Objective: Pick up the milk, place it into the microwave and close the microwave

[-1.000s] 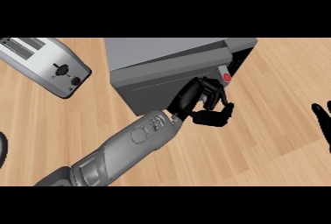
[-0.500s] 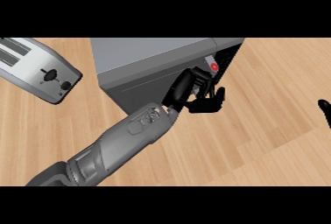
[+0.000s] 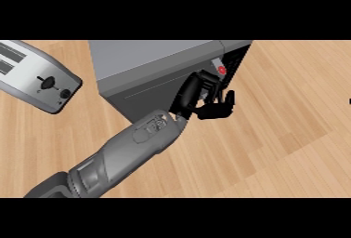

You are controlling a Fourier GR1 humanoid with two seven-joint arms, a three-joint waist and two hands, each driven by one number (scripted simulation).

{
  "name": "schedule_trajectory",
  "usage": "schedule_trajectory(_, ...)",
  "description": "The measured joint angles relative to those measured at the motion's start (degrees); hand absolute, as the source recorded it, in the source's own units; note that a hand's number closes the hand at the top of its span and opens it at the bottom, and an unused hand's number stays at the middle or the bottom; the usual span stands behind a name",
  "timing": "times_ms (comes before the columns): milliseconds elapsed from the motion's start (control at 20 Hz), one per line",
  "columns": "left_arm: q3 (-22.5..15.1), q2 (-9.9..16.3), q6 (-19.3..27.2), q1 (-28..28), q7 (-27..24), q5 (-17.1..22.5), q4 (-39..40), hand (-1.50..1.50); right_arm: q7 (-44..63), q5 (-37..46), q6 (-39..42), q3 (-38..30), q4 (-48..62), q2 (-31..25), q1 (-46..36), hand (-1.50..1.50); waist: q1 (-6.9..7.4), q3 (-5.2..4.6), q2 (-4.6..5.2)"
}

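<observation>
left hand at the microwave's front, milk out of sight

the left hand (image 3: 205,100) rests against the microwave (image 3: 154,69) on the desk (image 3: 274,139), fingers partly curled, clamping nothing visible. the milk is probably inside; likely light, stiff and smooth, best taken round its sides. a toaster (image 3: 34,76) sits left.

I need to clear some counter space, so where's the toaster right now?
In the head view the toaster sits at the far left of the wooden counter, just left of the microwave.
</observation>
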Motion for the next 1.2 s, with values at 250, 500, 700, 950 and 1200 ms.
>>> schedule_trajectory(250, -0.39, 0.38, 1.76, 0.21, -0.73, 0.86, -0.38, 1.50, 0.96, -0.86, 0.21, -1.60, 0.38, -1.66, -0.99, -1.50, -0.59, 0.03, 0.03)
schedule_trajectory(500, -0.82, 0.66, 3.40, 0.32, -1.76, 1.42, -0.78, 1.50, 1.74, -1.81, 0.52, -2.74, 0.84, -2.98, -2.06, -1.50, -0.97, 0.07, 0.24)
schedule_trajectory(700, -0.99, 0.76, 4.49, 0.38, -2.37, 1.95, -0.92, 1.50, 2.23, -3.20, 0.89, -3.36, 1.26, -3.58, -2.69, -1.50, -1.23, 0.13, 0.32)
schedule_trajectory(950, -1.23, 0.86, 5.79, 0.43, -3.05, 2.63, -1.04, 1.50, 2.86, -4.92, 1.39, -4.23, 1.77, -4.49, -3.65, -1.50, -1.54, 0.15, 0.38)
schedule_trajectory(1200, -1.45, 0.97, 6.76, 0.45, -3.63, 3.25, -1.09, 1.50, 3.47, -6.42, 1.87, -4.75, 2.15, -5.19, -4.26, -1.50, -1.80, 0.17, 0.40)
